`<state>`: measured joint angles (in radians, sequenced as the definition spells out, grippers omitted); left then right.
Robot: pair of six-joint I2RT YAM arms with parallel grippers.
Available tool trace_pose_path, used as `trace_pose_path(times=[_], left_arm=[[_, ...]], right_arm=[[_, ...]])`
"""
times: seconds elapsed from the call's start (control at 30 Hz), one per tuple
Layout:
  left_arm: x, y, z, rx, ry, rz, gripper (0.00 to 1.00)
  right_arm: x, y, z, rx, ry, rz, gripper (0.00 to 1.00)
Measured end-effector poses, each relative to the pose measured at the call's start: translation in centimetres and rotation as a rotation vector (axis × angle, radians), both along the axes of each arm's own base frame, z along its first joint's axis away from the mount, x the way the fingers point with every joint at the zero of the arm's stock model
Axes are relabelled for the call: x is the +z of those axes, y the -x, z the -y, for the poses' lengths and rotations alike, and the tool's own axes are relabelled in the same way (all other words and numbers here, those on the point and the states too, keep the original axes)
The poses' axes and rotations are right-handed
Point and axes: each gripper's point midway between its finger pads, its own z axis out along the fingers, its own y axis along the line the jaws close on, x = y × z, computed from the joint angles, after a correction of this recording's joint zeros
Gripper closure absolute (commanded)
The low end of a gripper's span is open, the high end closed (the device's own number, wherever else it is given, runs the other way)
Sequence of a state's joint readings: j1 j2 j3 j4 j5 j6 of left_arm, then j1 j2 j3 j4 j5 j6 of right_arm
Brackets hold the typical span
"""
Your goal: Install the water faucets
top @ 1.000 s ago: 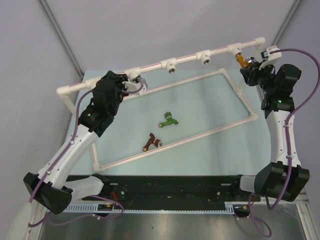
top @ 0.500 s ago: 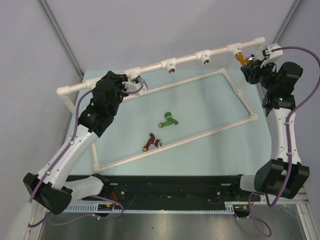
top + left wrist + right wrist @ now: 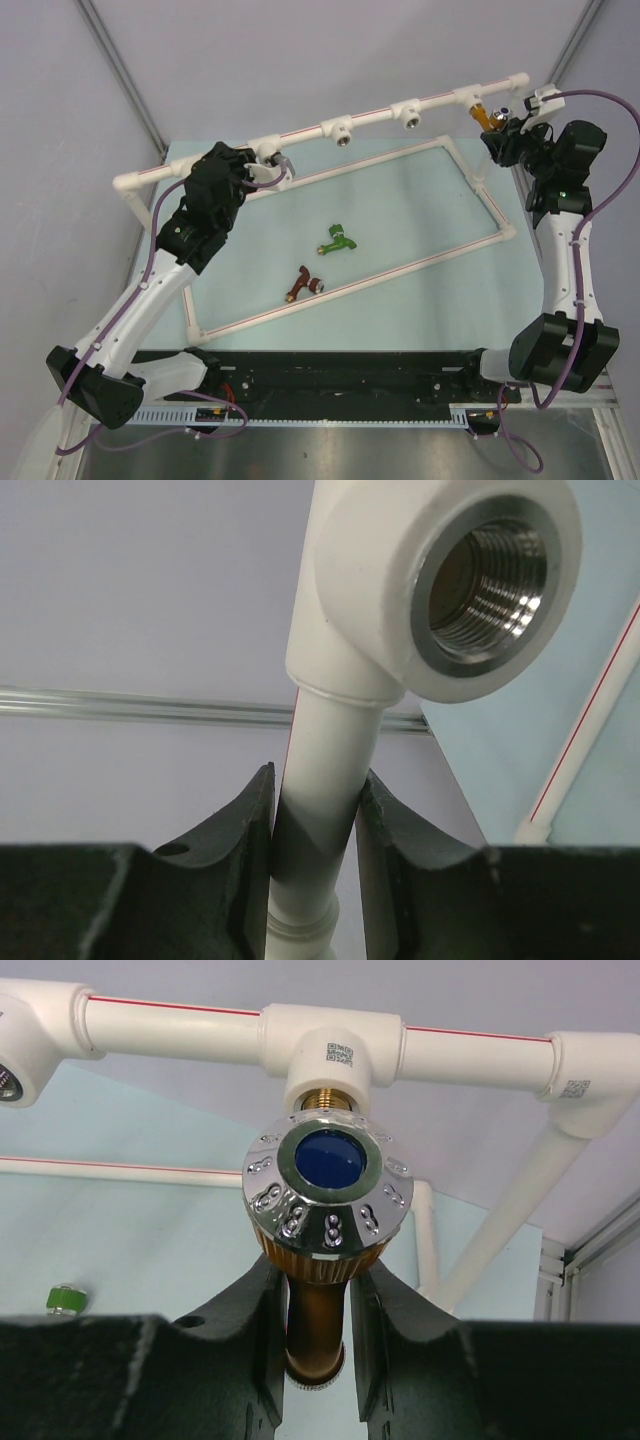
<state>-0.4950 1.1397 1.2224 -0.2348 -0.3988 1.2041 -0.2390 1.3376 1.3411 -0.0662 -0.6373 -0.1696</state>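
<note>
The orange-yellow faucet (image 3: 318,1310) is gripped between the right jaws, its brown-gold body pressed from both sides. Just above those jaws its chrome knob (image 3: 325,1198) with a blue centre is seen. Beyond the knob the brass thread is entered into a tee (image 3: 333,1050) of the white pipe frame (image 3: 380,113), with some thread showing. The left jaws are closed on a white pipe (image 3: 320,780) of the same frame, directly below a silver-ringed threaded socket (image 3: 487,580). The green faucet (image 3: 337,240) and the red-brown faucet (image 3: 303,284) are laid on the tabletop (image 3: 420,200), near each other, well apart from both pairs of jaws and roughly between them
</note>
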Motion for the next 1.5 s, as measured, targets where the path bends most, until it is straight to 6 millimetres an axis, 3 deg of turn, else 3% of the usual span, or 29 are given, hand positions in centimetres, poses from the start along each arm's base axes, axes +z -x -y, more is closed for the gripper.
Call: trace_pose_path(times=[0.57, 1.5], left_arm=[[0.0, 0.1, 0.0, 0.0, -0.001, -0.001, 1.0], [0.0, 0.2, 0.0, -0.006, 0.0, -0.003, 1.0]], right_arm=[[0.0, -0.9, -0.7, 0.033, -0.182, -0.05, 1.0], [0.0, -1.3, -1.0, 0.144, -0.643, -0.245, 1.0]])
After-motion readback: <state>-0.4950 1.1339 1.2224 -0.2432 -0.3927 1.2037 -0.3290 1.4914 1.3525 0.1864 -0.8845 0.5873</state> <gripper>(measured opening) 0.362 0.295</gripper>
